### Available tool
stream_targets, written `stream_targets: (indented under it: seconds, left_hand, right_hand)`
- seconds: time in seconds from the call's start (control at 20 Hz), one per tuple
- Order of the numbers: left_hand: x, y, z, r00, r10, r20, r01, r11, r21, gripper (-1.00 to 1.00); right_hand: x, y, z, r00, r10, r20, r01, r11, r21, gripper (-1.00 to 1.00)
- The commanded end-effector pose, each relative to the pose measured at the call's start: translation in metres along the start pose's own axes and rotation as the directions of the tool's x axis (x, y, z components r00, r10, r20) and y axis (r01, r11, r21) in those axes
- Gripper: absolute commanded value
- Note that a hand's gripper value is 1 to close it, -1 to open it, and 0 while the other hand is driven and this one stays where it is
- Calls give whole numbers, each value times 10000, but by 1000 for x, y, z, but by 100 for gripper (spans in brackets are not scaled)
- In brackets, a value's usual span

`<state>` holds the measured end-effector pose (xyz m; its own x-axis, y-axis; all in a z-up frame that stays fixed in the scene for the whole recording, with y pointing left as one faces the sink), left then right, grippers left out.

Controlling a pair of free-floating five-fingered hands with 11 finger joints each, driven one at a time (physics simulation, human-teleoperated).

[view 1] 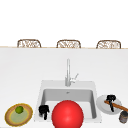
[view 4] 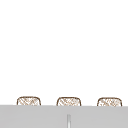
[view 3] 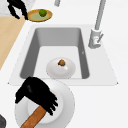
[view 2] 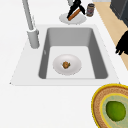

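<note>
- Brown stick is lying on a white plate on the counter, just right of the sink.
- One end of the stick is under the right hand, whose fingers are open over it.
- A dark jar is seen just beside the plate.
- A white bowl with a small brown thing in it is set in the sink.
- The left hand is held in the air at the sink's left edge, fingers hanging loose, near a woven plate with a lime.
</note>
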<state>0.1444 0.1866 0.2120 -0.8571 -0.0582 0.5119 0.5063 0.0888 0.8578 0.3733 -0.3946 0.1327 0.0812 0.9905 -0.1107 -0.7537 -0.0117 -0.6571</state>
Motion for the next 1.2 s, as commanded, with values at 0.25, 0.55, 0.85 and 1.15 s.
stream_targets:
  seconds: [0.25,0.55,0.85,1.15]
  left_hand:
    - [0,0,0,10000,0,0,0,10000,0,0]
    - [0,0,0,10000,0,0,0,10000,0,0]
    - [0,0,0,10000,0,0,0,10000,0,0]
    - [0,0,0,10000,0,0,0,10000,0,0]
  right_hand:
    - [-6,-3,-5,9947,-939,-423,878,9878,-1283,-100]
    - [-12,0,-12,9891,-1103,-980,946,9838,-1525,-100]
    - [-8,-2,-52,9956,-514,-779,474,9975,-524,-100]
    - [-15,-11,-59,9971,-702,-286,695,9973,-222,-100]
